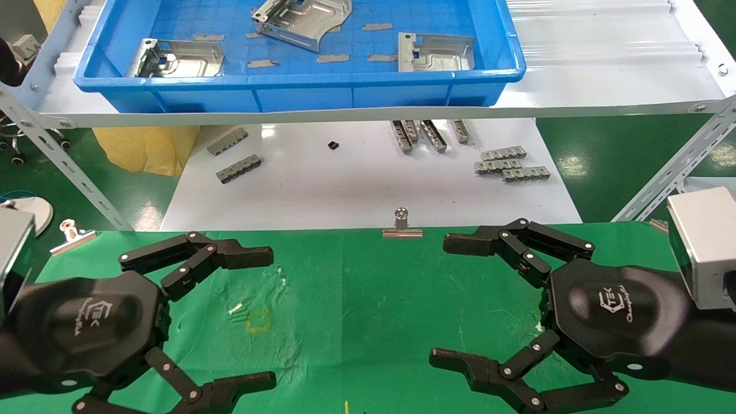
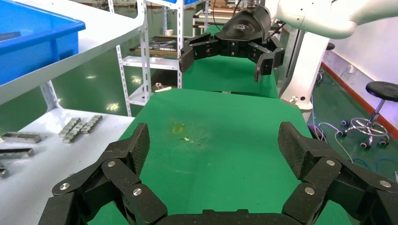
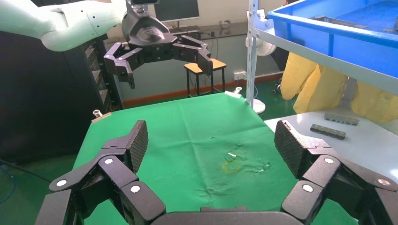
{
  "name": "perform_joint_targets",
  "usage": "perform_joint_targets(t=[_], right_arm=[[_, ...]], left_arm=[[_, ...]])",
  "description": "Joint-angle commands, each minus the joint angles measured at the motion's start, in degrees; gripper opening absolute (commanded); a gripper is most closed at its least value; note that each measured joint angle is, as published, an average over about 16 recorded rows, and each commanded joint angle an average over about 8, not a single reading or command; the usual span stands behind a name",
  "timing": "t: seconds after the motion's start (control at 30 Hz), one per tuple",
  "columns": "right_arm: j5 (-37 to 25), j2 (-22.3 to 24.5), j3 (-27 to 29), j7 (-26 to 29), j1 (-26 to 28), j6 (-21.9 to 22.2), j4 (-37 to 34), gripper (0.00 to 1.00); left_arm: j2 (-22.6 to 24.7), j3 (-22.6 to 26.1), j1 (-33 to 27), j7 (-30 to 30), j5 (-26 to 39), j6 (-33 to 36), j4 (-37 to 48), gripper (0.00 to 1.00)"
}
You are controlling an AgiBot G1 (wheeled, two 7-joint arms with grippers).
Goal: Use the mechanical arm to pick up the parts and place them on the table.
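Note:
Three shiny silver parts lie in the blue bin [image 1: 299, 86] on the shelf: one at the left [image 1: 175, 58], one at the back middle [image 1: 302, 22], one at the right [image 1: 435, 53]. Both grippers hover open and empty over the green cloth table [image 1: 356, 299]. My left gripper [image 1: 270, 319] is at the near left and also shows in its wrist view [image 2: 213, 145]. My right gripper [image 1: 445, 302] is at the near right and also shows in its wrist view [image 3: 211, 143]. Each wrist view shows the other arm's open gripper farther off.
Thin grey strips [image 1: 332, 57] lie in the bin. Small grey toothed bars [image 1: 510, 165] lie on the white tabletop [image 1: 356, 184] under the shelf board [image 1: 604, 69]. Binder clips [image 1: 402, 227] hold the cloth's far edge. A yellow mark [image 1: 257, 319] and wrinkles sit on the cloth.

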Motion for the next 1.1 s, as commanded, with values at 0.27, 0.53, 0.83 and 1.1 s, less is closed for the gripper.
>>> perform_joint_targets(t=[0.27, 0.53, 0.83, 1.1], right_arm=[[0.0, 0.0, 0.0, 0.0, 0.0, 0.0, 0.0, 1.0], [0.0, 0.0, 0.0, 0.0, 0.0, 0.0, 0.0, 1.0], [0.0, 0.0, 0.0, 0.0, 0.0, 0.0, 0.0, 1.0], [0.0, 0.0, 0.0, 0.0, 0.0, 0.0, 0.0, 1.0]], left_arm=[[0.0, 0.0, 0.0, 0.0, 0.0, 0.0, 0.0, 1.0], [0.0, 0.0, 0.0, 0.0, 0.0, 0.0, 0.0, 1.0], [0.0, 0.0, 0.0, 0.0, 0.0, 0.0, 0.0, 1.0], [0.0, 0.0, 0.0, 0.0, 0.0, 0.0, 0.0, 1.0]])
